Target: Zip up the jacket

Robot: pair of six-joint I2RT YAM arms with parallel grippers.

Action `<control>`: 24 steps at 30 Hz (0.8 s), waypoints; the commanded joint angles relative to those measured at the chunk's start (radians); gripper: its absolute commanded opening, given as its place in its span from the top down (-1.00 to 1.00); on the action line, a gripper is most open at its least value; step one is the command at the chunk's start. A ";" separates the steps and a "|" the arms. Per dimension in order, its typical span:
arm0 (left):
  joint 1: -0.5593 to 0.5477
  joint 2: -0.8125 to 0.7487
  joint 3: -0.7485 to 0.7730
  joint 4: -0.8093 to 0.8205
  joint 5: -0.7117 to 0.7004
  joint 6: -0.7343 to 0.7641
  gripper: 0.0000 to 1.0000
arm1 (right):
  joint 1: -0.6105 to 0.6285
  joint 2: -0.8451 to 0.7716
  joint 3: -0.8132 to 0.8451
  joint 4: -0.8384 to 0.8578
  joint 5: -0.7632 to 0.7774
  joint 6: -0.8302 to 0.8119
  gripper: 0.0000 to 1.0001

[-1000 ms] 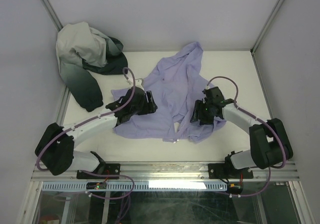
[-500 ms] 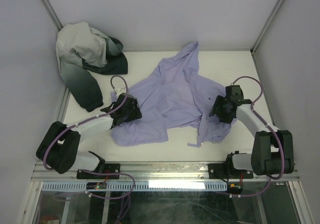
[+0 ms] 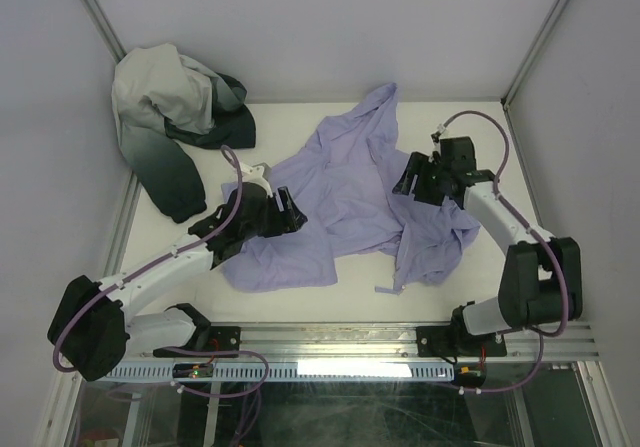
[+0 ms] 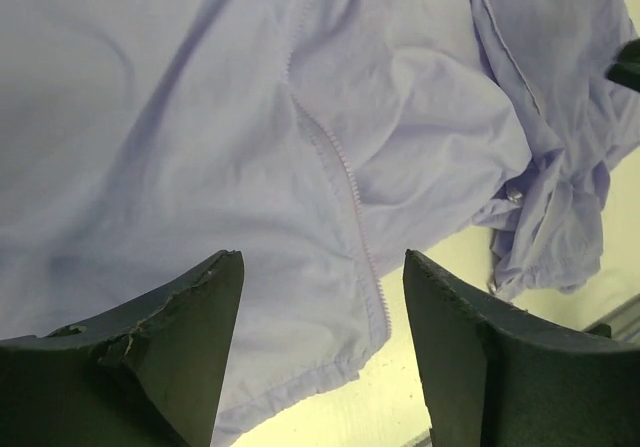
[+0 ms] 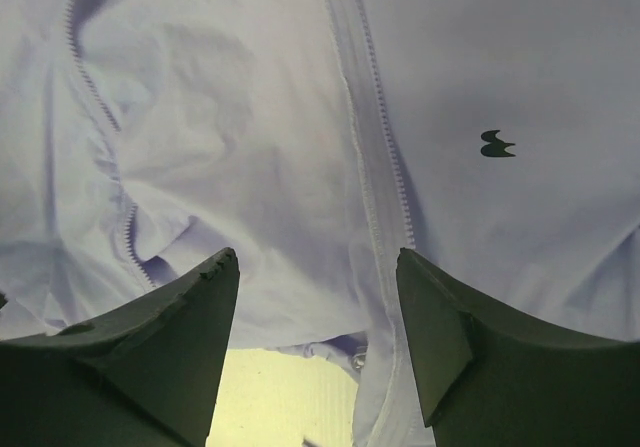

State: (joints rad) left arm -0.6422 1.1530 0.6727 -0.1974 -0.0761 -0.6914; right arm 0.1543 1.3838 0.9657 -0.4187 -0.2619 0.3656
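White-green garment [image 3: 170, 117] sits well left of our left gripper [image 3: 290, 211], apart from it. That gripper's jaws are wide and empty over the jacket [image 3: 340, 182], which lies unzipped between both hands, zipper teeth [image 4: 345, 172] just ahead. Our right gripper [image 3: 403, 183] is wide too, holding nothing, with a dark logo [image 5: 497, 144] ahead of its fingers.

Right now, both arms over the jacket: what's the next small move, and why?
Probably lower the right gripper onto the zipper edge near the hem and pinch it. The jacket lies open and rumpled, zipper unjoined; that toothed edge runs between the open right fingers, which hold nothing. The left gripper is open and empty too.
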 commanded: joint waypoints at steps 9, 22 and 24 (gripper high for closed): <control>-0.019 0.006 -0.011 0.096 0.076 -0.032 -0.35 | 0.043 0.165 -0.065 0.063 -0.039 0.012 -0.34; -0.020 -0.005 -0.027 0.105 0.074 -0.037 -0.36 | 0.257 0.127 0.015 0.057 -0.030 0.058 -0.31; -0.020 -0.008 -0.030 0.105 0.073 -0.040 -0.36 | 0.302 0.147 0.032 0.073 -0.026 0.073 -0.30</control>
State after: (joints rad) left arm -0.6552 1.1656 0.6491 -0.1474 -0.0189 -0.7185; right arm 0.3901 1.5532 0.9241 -0.3950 -0.2832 0.3996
